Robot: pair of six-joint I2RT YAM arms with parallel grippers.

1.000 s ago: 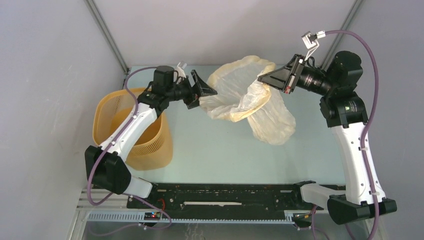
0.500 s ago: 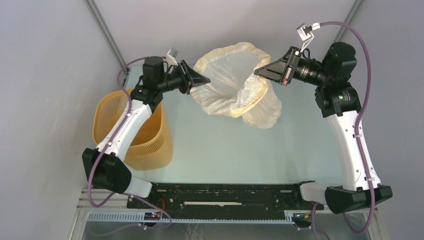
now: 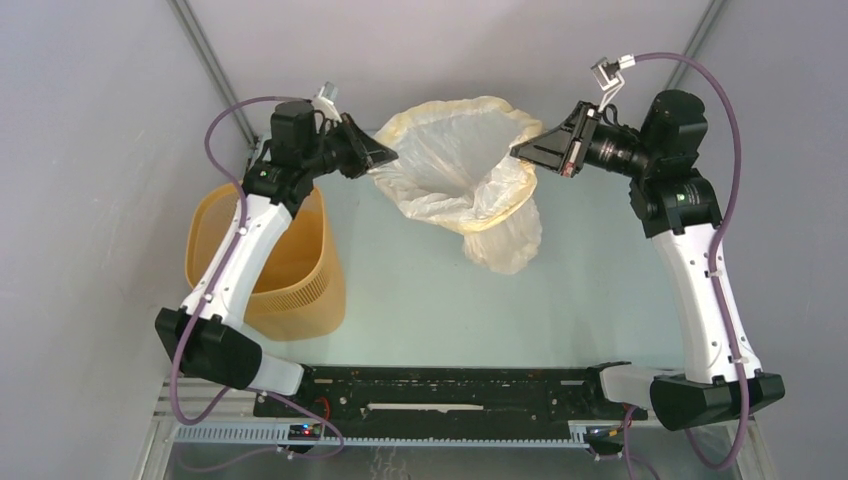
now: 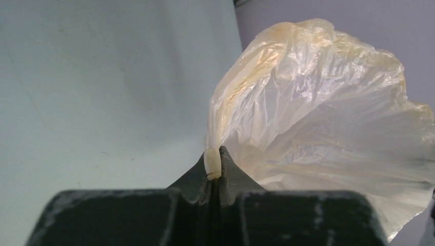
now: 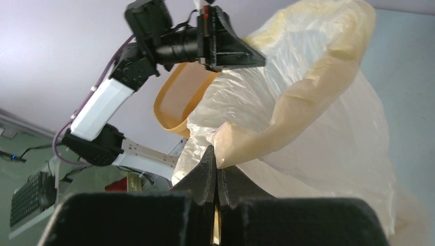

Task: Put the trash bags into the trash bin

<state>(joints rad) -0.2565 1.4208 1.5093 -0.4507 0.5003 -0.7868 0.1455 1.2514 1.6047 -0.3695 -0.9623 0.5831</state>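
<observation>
Far left on the pale green table (image 3: 420, 300) sat the tapered orange-yellow plastic trash bin (image 3: 305, 270). It was upright with its mouth open and had a band of thin vertical slots just below the rim. The left arm reached up across it, so from above part of the rim was hidden.

Up past the bin, the left gripper (image 3: 390, 157) had its two dark fingers pressed together on the rolled yellowish rim of the thin, wrinkly, cream-white plastic trash bag (image 3: 455, 170). The wrist view made that pretty clear, with a little roll of rim pinched right at the tips.

The trash bag was up in the air between the two arms, off to the right of the trash bin and not in it. Its mouth was stretched open from one gripper to the other, and the rest of the film sagged down toward the table. I honestly couldn't tell if the bottom touched the surface.

On the right, the right gripper (image 3: 518, 152) pointed back toward the left one. Its fingers were clamped tight on the opposite side of the rim, with a bunched fold of plastic squeezed between the tips.
</observation>
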